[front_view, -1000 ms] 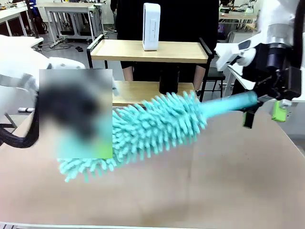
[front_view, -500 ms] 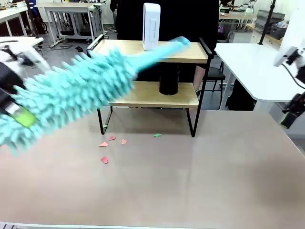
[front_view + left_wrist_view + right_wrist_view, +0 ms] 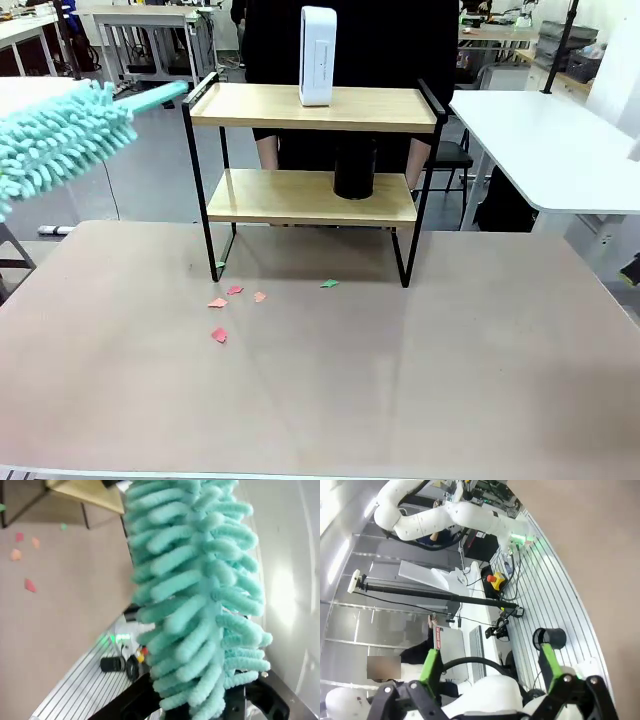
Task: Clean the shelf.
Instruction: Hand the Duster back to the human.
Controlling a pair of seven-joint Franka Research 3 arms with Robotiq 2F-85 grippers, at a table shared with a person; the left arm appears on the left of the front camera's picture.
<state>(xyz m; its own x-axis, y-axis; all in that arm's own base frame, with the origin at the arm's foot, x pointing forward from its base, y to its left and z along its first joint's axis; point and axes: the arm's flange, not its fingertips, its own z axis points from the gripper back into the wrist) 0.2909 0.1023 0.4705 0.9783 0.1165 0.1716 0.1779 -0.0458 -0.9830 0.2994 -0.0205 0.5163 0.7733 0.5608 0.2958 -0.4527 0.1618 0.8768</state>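
The shelf (image 3: 310, 108) stands at the table's far middle, two wooden boards in a black frame. A white box (image 3: 317, 55) stands on its top board and a black cylinder (image 3: 354, 168) on the lower one. The teal fluffy duster (image 3: 62, 138) hangs at the upper left, off to the shelf's left, handle tip near the top board's corner. In the left wrist view my left gripper (image 3: 200, 707) is shut on the duster (image 3: 195, 595), whose strands hide the pads. My right gripper (image 3: 490, 665) is open with nothing between its green pads (image 3: 430, 666).
Several pink, orange and green paper scraps (image 3: 219, 302) lie on the beige tabletop (image 3: 400, 380) before the shelf's left legs. A person in black stands behind the shelf. A white table (image 3: 545, 150) is at the right.
The duster has swung from low over the table's middle up and off to the left, uncovering the scraps. The right arm has drawn back to the right, away from the handle.
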